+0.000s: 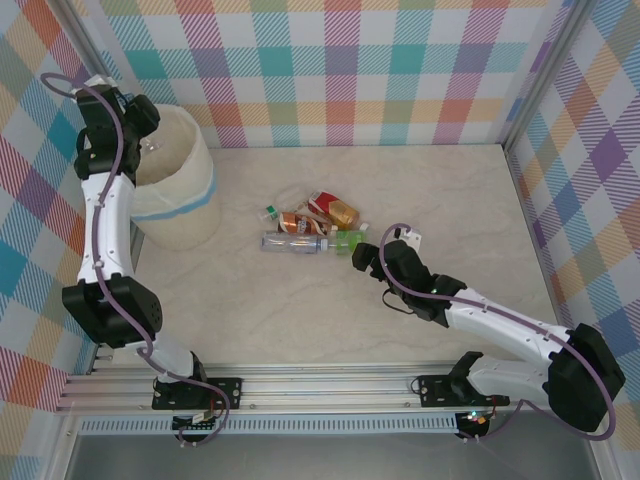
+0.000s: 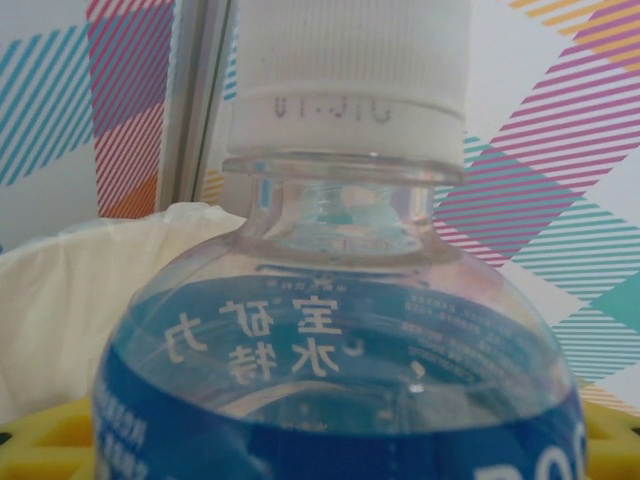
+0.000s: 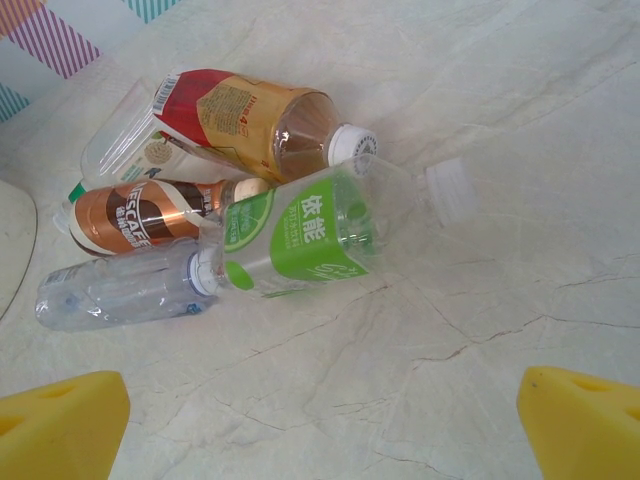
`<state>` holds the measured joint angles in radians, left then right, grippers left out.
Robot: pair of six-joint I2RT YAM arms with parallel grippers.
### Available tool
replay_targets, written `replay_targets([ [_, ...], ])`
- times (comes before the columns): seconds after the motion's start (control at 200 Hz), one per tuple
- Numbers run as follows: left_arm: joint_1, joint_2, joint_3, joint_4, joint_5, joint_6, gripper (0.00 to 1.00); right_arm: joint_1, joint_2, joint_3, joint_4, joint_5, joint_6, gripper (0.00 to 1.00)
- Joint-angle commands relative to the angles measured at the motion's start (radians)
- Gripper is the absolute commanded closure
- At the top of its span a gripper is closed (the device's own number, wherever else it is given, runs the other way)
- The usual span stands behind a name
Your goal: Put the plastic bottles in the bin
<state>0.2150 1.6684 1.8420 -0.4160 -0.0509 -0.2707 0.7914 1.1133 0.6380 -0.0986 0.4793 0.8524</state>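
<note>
View from above: a cream marbled tabletop (image 1: pixel 450 190) enclosed by pastel checked walls (image 1: pixel 340 60). At the far left stands the bin, a large round cream-white fabric tub with a pale blue band (image 1: pixel 190 205). The left arm reaches up along the left side, and the left gripper (image 1: pixel 148 135) hangs over the bin's rim. In the left wrist view its yellow fingertips (image 2: pixel 40 440) show at the bottom corners, closed on a clear plastic bottle with a blue label and white cap (image 2: pixel 340 350). The bottle stands upright close to the lens, with the bin's cream rim (image 2: pixel 90 290) behind it. Near the middle of the table lies a loose pile of plastic bottles (image 1: pixel 310 225), all on their sides and touching one another. The right wrist view shows a red-and-gold-labelled bottle (image 3: pixel 250 115), a brown-labelled bottle (image 3: pixel 150 215), a green-labelled bottle (image 3: pixel 300 235) and a clear unlabelled bottle (image 3: pixel 120 290). The right gripper (image 3: pixel 320 420) is just beside the pile on its near right, above the tabletop, with its yellow fingers (image 3: pixel 60 425) spread wide and nothing between them.
</note>
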Motion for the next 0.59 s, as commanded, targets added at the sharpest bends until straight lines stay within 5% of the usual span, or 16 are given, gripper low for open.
replay_targets([
  [0.0,0.015,0.039,0.065,-0.080,0.051,0.016,0.83,-0.004,-0.017,0.014,-0.012,0.021,0.007,0.00],
  [0.305,0.009,0.132,0.208,-0.216,0.277,0.005,0.37,-0.006,0.050,0.034,0.028,-0.007,-0.058,0.00],
  [0.52,-0.047,0.125,0.232,-0.259,0.212,0.029,0.01,-0.085,0.154,0.115,0.053,-0.290,-0.447,0.00],
  [0.59,-0.065,0.117,0.233,-0.265,0.194,0.043,0.00,-0.107,0.203,0.183,-0.010,-0.316,-0.535,0.00],
])
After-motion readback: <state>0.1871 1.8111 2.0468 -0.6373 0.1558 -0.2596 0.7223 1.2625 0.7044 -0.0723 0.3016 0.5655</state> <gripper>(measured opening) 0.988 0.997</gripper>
